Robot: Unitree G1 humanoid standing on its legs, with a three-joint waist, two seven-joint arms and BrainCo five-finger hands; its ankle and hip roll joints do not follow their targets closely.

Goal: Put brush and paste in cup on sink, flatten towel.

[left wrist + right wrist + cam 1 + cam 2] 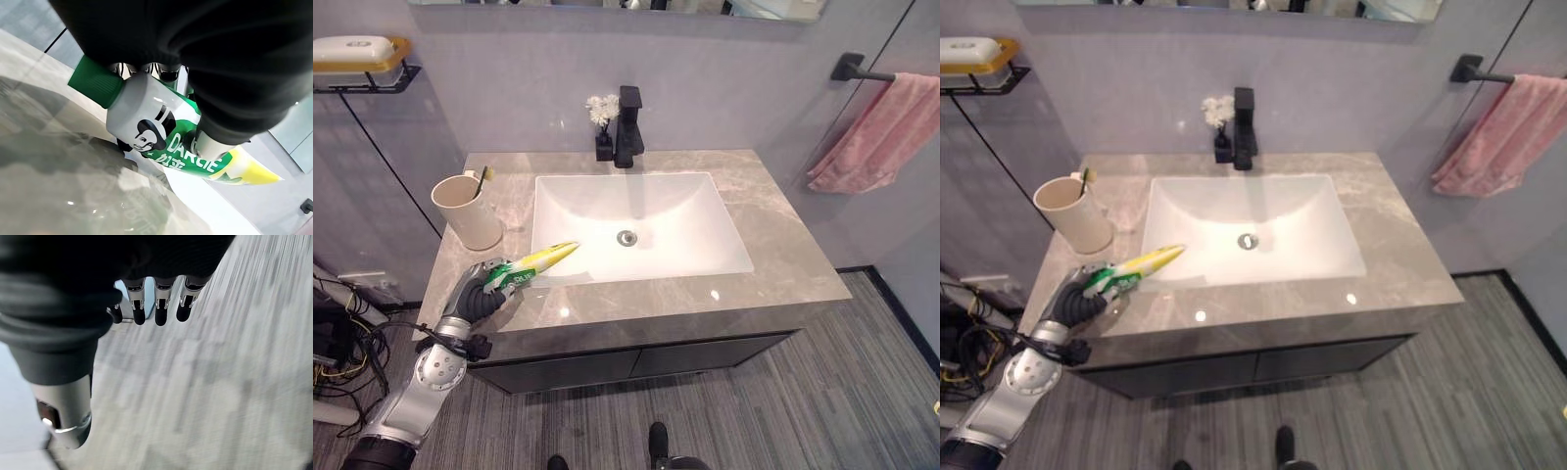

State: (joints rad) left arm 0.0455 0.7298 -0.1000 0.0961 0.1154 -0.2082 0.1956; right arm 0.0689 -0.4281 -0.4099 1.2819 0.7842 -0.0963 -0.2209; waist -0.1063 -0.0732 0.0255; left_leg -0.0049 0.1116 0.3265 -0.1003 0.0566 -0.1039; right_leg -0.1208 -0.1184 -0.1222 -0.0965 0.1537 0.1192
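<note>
- The toothpaste tube (536, 262) is grasped by the left hand (475, 292) over the countertop (773, 235), just before the cup (467, 210).
- A brush handle (483, 181) is seen inside; its head is above the rim.
- The right hand (146, 303) moves, open, above the floor (220, 396).
- The pink towel (881, 132) hangs bunched, cut off at the edge.

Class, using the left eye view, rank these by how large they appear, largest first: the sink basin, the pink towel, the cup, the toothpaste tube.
1. Sink basin
2. Pink towel
3. Cup
4. Toothpaste tube, partly covered by the left robot hand.
</note>
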